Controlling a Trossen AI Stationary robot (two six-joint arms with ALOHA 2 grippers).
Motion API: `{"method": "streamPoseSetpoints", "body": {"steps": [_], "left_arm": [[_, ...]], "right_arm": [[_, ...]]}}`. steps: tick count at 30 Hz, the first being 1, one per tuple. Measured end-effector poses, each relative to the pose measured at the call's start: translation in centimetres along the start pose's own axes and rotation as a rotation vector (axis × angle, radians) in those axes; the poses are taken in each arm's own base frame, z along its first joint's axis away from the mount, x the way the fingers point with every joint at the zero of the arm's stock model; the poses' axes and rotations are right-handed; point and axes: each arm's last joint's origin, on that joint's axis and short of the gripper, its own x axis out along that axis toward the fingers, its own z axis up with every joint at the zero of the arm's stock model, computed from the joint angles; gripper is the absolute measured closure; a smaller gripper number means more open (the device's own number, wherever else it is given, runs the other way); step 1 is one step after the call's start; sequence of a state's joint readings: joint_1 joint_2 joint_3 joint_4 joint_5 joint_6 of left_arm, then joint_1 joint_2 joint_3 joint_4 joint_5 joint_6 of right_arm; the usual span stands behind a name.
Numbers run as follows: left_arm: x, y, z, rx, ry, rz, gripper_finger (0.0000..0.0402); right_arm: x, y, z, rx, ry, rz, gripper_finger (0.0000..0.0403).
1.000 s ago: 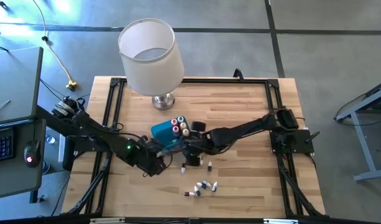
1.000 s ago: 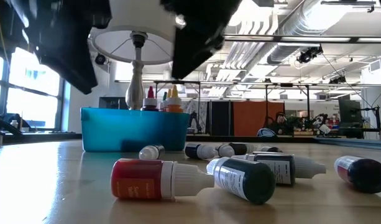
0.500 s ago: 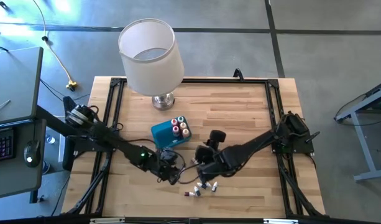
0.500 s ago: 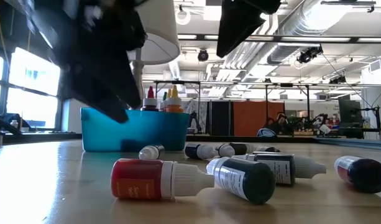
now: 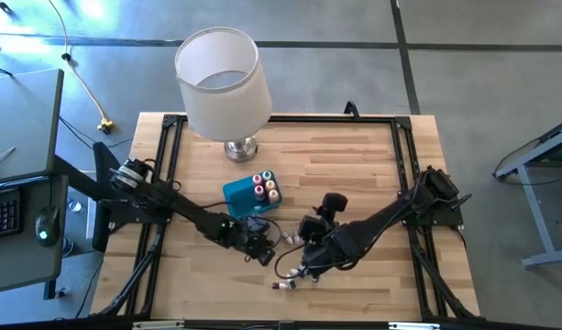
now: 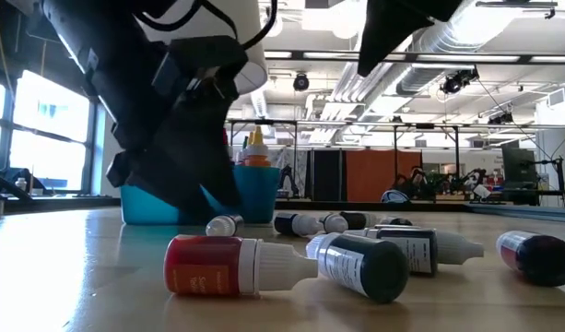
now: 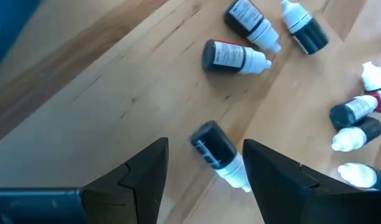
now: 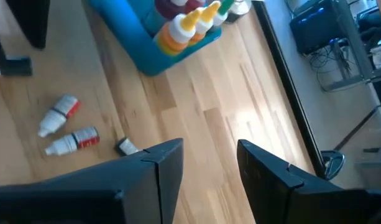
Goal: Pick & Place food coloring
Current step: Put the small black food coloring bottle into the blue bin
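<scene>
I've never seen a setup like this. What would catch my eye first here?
Probably the big white lamp at the table's far edge. Then the blue tray mid-table with bottles standing in it, and the tiny food coloring bottles lying on the wood, where both dark arms reach in.

We see two dark, near-black arms built from slim tubular links with bulkier rounded joint housings. The left arm has a pale ring at the joint near its base and a small green light partway along the forearm. The right arm is matte black throughout, with a chunky round motor housing near the wrist. Thin black cables loop loose around both wrists. The left gripper has two wedge-shaped, flat-faced, dark charcoal fingers; the right gripper has the same angular fingers, with faceted edges.
</scene>
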State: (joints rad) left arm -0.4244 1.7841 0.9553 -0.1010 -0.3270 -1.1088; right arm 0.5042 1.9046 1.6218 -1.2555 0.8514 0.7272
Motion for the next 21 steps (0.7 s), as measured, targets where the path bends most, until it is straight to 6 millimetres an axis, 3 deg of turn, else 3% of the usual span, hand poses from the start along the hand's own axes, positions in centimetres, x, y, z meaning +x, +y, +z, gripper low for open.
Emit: {"method": "streamPoseSetpoints", "body": {"steps": [10,21], "left_arm": [[1.02,-0.17,-0.33,0.018,0.019,0.032,0.0207],[0.71,-0.11,-0.3,0.043,0.045,0.027,0.0324]], "right_arm": [[0.1,-0.3,0.08,-0.009,-0.007,-0.023,0.0258],[0.09,-0.31,0.06,-0.013,-0.006,-0.023,0.0258]]}}
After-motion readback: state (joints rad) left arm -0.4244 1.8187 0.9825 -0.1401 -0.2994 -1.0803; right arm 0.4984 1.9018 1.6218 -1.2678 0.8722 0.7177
